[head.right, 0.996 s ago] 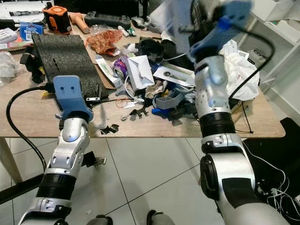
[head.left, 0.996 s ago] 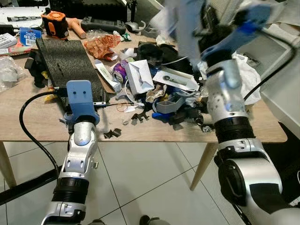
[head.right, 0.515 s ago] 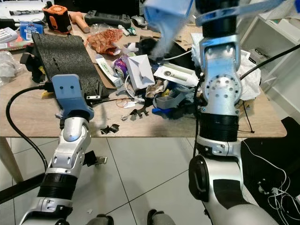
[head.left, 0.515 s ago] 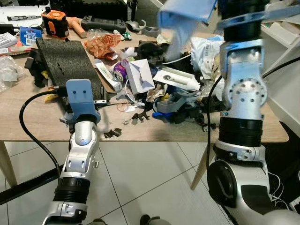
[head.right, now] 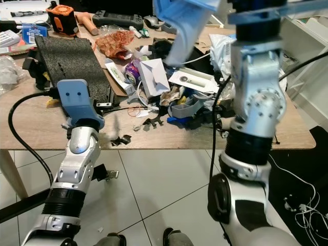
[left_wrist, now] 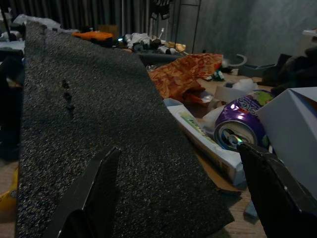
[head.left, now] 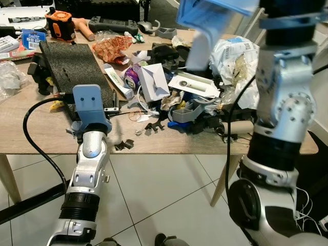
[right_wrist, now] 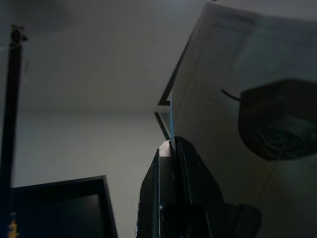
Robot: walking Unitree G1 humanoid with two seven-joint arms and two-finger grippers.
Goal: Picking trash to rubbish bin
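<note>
We see the left gripper (left_wrist: pixel 181 193) with its two black fingers (left_wrist: pixel 91 198) spread wide apart, low over a dark rough foam sheet (left_wrist: pixel 104 134) that slopes across the table. Beyond the sheet lie a long white carton (left_wrist: pixel 205 144), a purple can (left_wrist: pixel 240 126) on its side with its top toward us, and a grey-white box (left_wrist: pixel 292 129) touching the can. Farther back sits a crumpled orange wrapper (left_wrist: pixel 183 74)

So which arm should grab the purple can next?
Left, probably. The left end effector is open, low over the black foam sheet, with the purple can just ahead. The right end effector is raised and pinching a sheet of paper.
</note>
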